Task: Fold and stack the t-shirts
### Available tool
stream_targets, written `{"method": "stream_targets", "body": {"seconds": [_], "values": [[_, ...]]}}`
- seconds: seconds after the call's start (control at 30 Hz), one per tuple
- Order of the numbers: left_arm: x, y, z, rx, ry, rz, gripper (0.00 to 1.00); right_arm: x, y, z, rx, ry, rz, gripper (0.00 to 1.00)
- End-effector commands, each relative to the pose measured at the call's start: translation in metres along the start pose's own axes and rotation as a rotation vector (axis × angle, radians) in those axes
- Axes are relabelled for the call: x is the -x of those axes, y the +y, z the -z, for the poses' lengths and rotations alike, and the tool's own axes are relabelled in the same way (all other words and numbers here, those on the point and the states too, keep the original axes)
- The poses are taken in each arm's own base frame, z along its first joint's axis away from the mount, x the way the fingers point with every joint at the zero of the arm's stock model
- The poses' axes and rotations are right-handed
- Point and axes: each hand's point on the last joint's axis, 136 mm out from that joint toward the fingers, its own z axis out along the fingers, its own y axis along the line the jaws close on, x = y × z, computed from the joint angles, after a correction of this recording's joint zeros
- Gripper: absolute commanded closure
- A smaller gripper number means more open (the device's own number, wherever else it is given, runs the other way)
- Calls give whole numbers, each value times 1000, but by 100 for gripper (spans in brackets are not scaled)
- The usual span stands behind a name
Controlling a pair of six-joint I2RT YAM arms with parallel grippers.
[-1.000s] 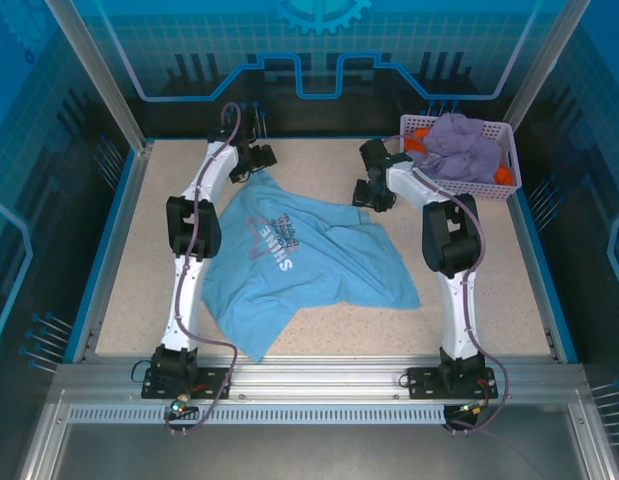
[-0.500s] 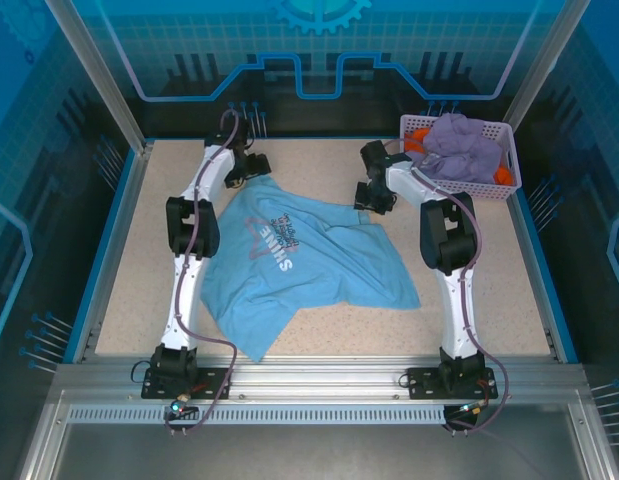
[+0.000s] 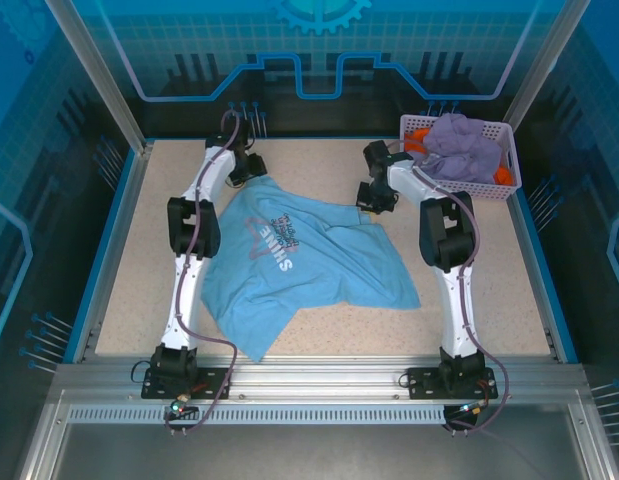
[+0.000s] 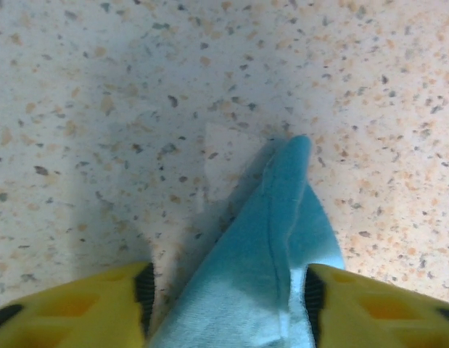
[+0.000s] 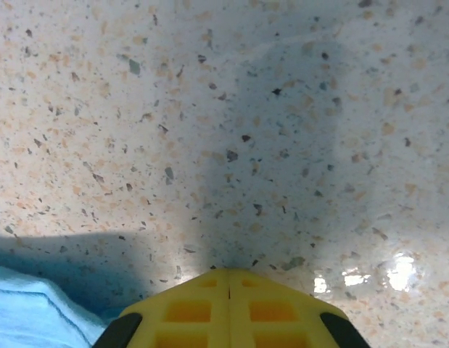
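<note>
- Over the middle and left of the speckled table (image 3: 319,165), the light-blue t-shirt (image 3: 299,265) lies spread but rumpled, lettering up, with both my claws at its far edge.
- My left claw (image 3: 249,170) stands over the shirt's far-left corner. In the wrist view its yellow fingers (image 4: 72,308) flank a peaked fold of blue cloth that fills the gap between them. Whether they truly bite it I cannot tell.
- My right claw (image 3: 374,197) is clenched, its pads meeting on a seam with nothing showing between them. The blue cloth lies just beside it at the lower left (so this side may have missed its hold).
- The lavender t-shirt (image 3: 464,148) and the orange t-shirt (image 3: 505,176) wait heaped in the mesh basket (image 3: 479,187) at the far right.
- I judge the step to be seizing the far edge of the first shirt to flatten it or begin the fold, so the task is barely begun.
- Next, the left pinch needs to be firm, and the right claw needs cloth between its pads before any lift, or the shirt will drag askew.
</note>
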Motion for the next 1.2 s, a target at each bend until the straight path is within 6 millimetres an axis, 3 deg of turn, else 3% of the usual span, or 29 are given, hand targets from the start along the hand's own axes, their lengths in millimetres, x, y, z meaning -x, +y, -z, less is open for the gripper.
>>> {"method": "stream_targets", "body": {"seconds": [0.0,0.1,0.27,0.47,0.7,0.8,0.87,1.03,1.13,1.17], "values": [[-7,-24,-8,-94,22,-12,57,-7,6,-11,31,33,7,100],[2,-30,4,-111,-9,-14,80,-1,11,-1,52,-7,29,100],[25,-45,45,-165,-110,-16,91,16,22,42,106,-142,69,100],[45,-62,110,-244,-283,-32,98,30,31,105,200,-344,119,100],[29,-66,175,-337,-463,-45,97,26,30,156,303,-520,165,100],[7,-70,192,-358,-483,-53,92,16,25,173,342,-568,178,100],[-17,-76,193,-353,-460,-68,90,10,20,181,363,-585,178,100],[-114,-91,166,-249,-337,-106,79,-16,5,185,395,-548,173,100],[-175,-79,147,-145,-245,-80,77,-36,-6,179,378,-487,161,100],[-194,-74,142,-126,-210,-68,68,-44,-9,175,372,-454,151,100]]}}
